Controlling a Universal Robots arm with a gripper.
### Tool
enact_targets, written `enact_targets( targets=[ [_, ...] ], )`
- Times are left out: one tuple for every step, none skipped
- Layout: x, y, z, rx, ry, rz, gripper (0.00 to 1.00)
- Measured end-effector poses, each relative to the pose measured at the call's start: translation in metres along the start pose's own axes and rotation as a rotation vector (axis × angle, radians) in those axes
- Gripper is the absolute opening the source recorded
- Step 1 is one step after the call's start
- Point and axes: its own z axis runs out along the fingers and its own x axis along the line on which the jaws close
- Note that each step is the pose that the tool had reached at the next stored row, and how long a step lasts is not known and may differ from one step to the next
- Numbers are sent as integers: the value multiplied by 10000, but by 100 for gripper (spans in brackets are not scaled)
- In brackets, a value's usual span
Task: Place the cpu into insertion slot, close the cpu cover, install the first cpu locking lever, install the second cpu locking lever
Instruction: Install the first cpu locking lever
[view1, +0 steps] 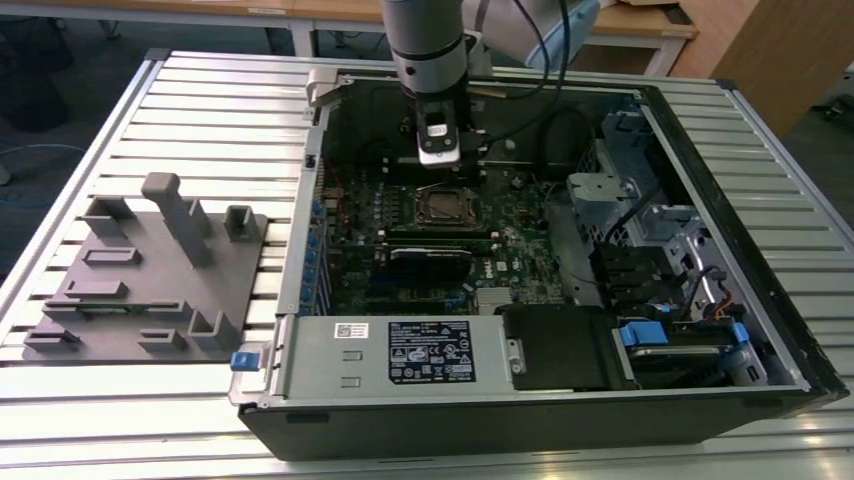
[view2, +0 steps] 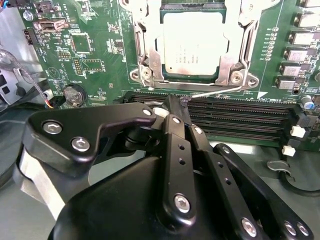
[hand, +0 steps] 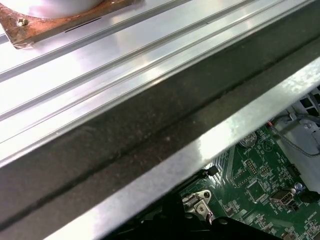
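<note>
The gripper (view2: 184, 101), fingers pressed together on a thin locking lever (view2: 212, 91), sits just beside the insertion slot (view2: 150, 55); the cpu (view2: 194, 44) lies inside it under the cpu cover (view2: 231, 64).

Exterior high, wrist views close

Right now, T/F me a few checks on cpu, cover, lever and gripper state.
1. The cpu sits in the insertion slot. True.
2. The cpu cover is raised upright off the socket. False: it lies flat, framing the chip.
3. The gripper is shut beside a thin locking lever. True.
4. The gripper hangs over the grey fixture plate. False: it is inside the computer case, by the socket.
</note>
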Motion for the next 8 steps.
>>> enact_targets(
  targets=[
    [2, 0, 0, -3, -8, 2, 10],
    [6, -3, 0, -12, -20, 0, 10],
    [13, -8, 2, -28, -42, -10, 10],
    [17, -11, 4, -44, -55, -29, 10],
    [19, -12, 5, -54, -60, -52, 10],
    [21, -13, 4, -54, -61, -59, 10],
    [22, -14, 3, -54, -63, -60, 10],
    [24, -16, 3, -60, -72, -62, 10]
  ],
)
